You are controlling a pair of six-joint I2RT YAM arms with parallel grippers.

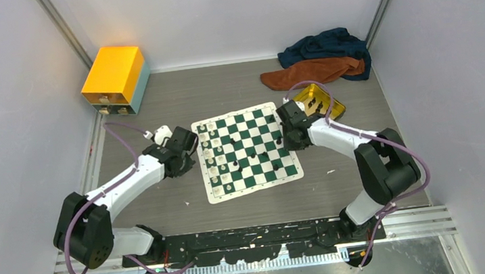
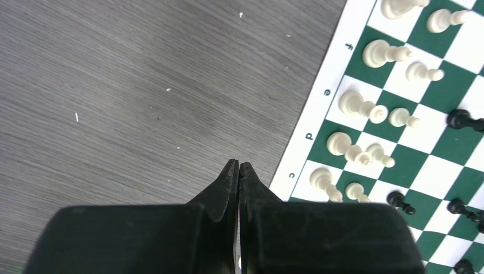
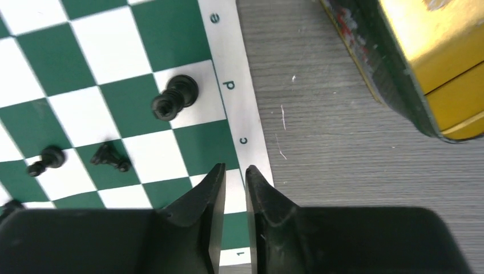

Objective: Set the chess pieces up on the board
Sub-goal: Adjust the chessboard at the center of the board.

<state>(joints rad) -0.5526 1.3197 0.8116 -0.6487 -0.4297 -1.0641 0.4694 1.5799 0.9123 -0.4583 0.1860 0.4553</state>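
Two rows of cream-white chess pieces stood along the 9 o'clock edge of the board, with black pieces scattered toward 3 o'clock. Your left fingers were pressed shut, empty, over the bench off that edge; your right fingers stood slightly apart, holding nothing, at the 3 o'clock border.

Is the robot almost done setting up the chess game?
About halfway, I'd say. Done: the cream pieces stand in two rows along one edge of the board. In hand: nothing; the left gripper is shut and empty beside the board, the right gripper is slightly open and empty by one black piece at the opposite edge. Left: the other black pieces sit scattered mid-board or lie in the gold tin.
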